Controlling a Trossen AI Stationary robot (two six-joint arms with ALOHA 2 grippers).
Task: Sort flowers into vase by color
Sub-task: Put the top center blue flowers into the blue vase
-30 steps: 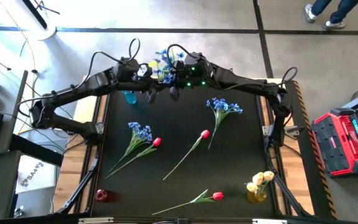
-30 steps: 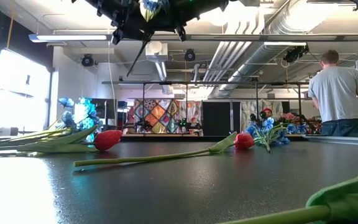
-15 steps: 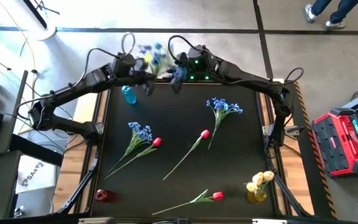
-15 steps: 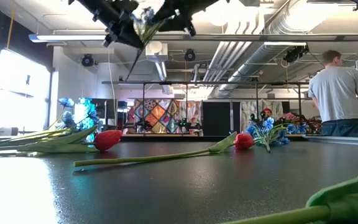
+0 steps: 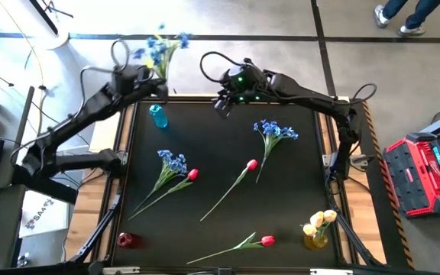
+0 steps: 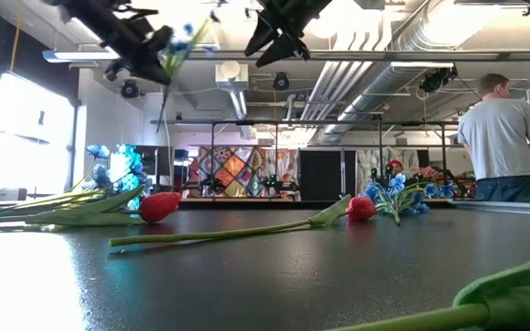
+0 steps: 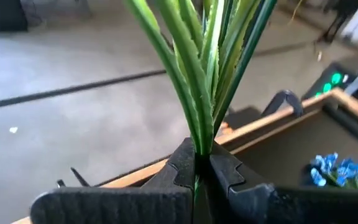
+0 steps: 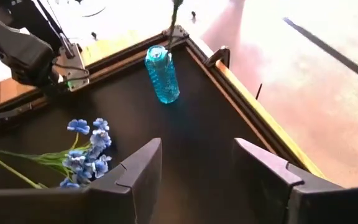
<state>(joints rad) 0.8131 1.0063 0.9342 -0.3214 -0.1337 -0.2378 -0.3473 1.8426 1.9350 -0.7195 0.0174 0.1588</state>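
Observation:
My left gripper (image 5: 155, 76) is shut on a blue flower spray (image 5: 159, 46) above the table's far left corner; its blossoms (image 6: 187, 32) stand high and past the far edge. The blue vase (image 5: 158, 116) stands on the table just in front of it. My right gripper (image 5: 222, 105) hovers open and empty over the far middle of the table, and its wrist view shows the vase (image 8: 162, 74). A second blue spray (image 5: 273, 131), a third (image 5: 173, 162) and red tulips (image 5: 251, 163) lie flat on the table. My left gripper pinches the spray's green stem (image 7: 197, 146) between its two fingers, just below where the long leaves fan out. The fingers lie across the stem and point toward the far side, tipped a little down. The spray is lifted clear, blossoms up, its thin lower stem (image 6: 162, 101) hanging below.
A red vase (image 5: 127, 240) stands at the near left corner. At the near right, a yellow vase (image 5: 316, 238) holds pale yellow tulips. One red tulip (image 5: 266, 241) lies near the front edge. A person (image 6: 500, 138) stands beyond the table.
Both grippers met at the blue spray over the far middle of the table. My left gripper has swung toward the far left corner, taking the spray with it. My right gripper has let go and stayed near the far middle, tipping its fingers downward.

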